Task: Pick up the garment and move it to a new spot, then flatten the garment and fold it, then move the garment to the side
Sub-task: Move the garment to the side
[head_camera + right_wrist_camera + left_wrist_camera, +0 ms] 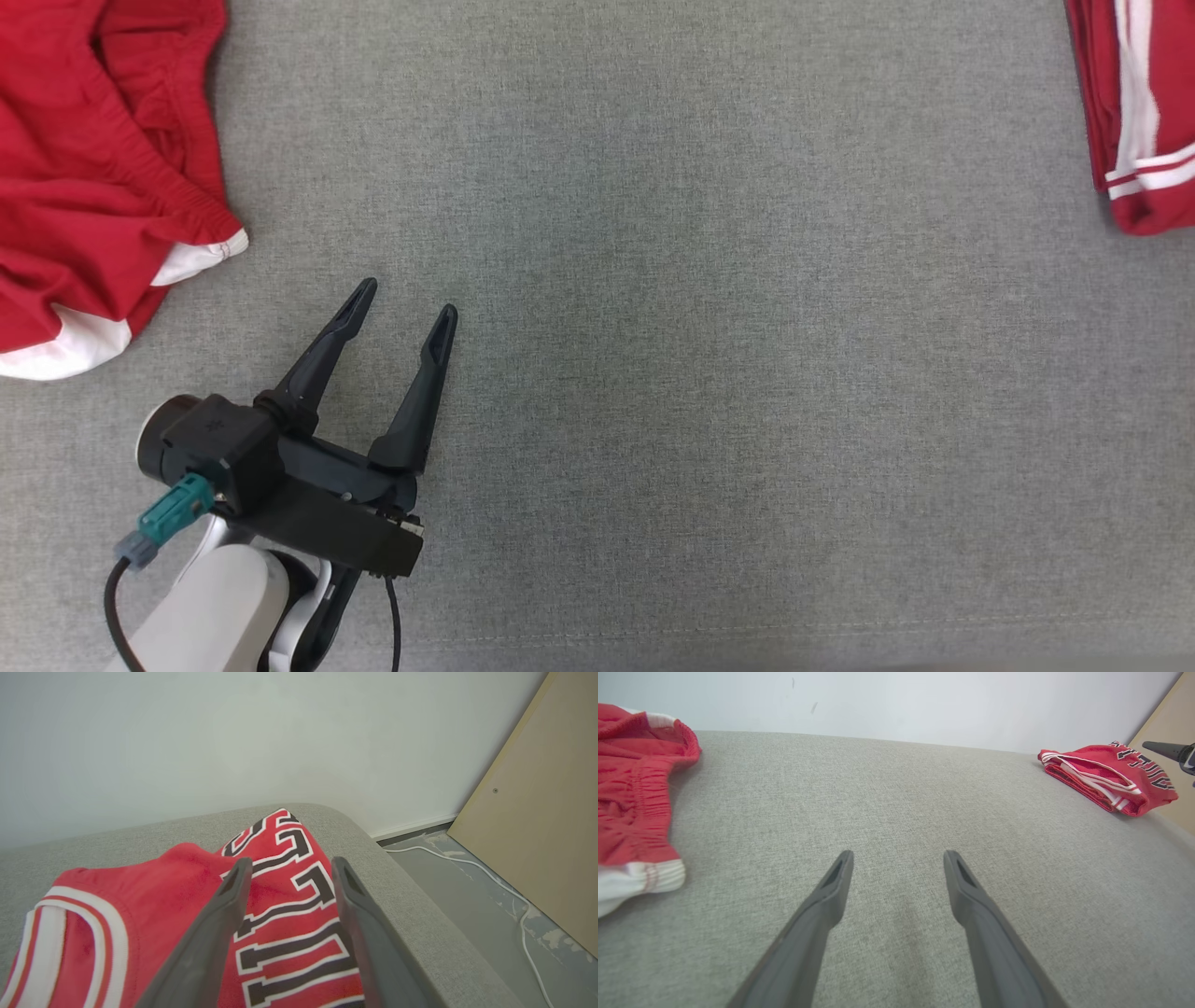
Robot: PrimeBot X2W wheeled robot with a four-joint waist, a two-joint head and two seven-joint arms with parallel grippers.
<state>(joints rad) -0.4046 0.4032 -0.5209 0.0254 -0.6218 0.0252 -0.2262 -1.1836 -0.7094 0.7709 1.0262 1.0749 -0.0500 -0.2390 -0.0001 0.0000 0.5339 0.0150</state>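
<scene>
The left gripper [408, 299] and the right gripper [290, 861] are spread, empty; the folded jersey [154, 896] by the right edge may slip off if nudged.

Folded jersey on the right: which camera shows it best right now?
Left wrist view: the whole folded jersey lies in frame, edges clear. Right wrist view is close on its lettering, cropped and crossed by the right gripper. Head view catches its striped edge.

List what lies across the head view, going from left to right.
crumpled garment → left tool, open over the grey cushion → folded jersey
</scene>
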